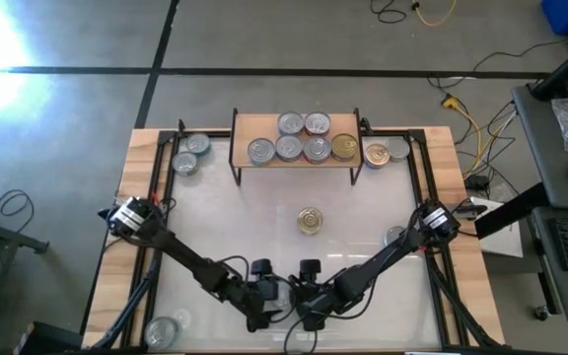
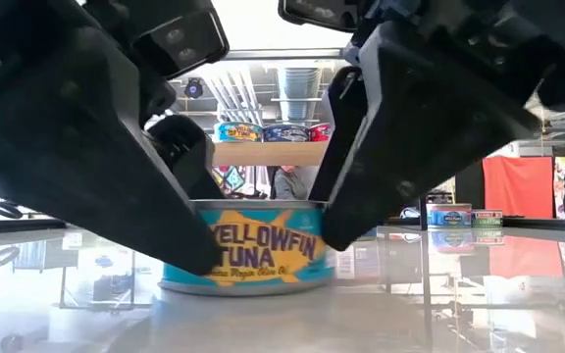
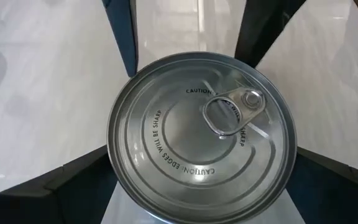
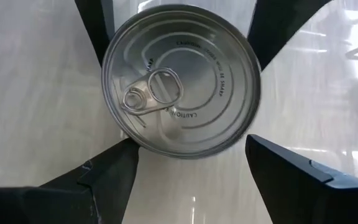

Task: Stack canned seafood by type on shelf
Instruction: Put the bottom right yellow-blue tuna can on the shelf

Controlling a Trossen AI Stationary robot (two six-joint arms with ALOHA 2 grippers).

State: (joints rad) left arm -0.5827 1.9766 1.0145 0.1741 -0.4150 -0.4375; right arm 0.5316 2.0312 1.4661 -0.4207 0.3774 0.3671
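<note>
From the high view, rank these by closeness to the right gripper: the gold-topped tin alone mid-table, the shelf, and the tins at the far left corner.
1. Gold-topped tin, alone at mid-table, just beyond the right gripper.
2. Shelf, at the table's far edge, centre.
3. Far-left corner tins, beside the shelf's left end, farthest.

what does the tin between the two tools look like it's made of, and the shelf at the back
The tin: metal, apparently. Its bare silver lid is shiny, with pressed rings, stamped lettering and a pull tab. Its side carries a glossy printed blue and yellow label; paper or lacquer, I cannot tell. The shelf: light wood by its pale tan, matte board, standing on thin black legs, probably metal.
</note>
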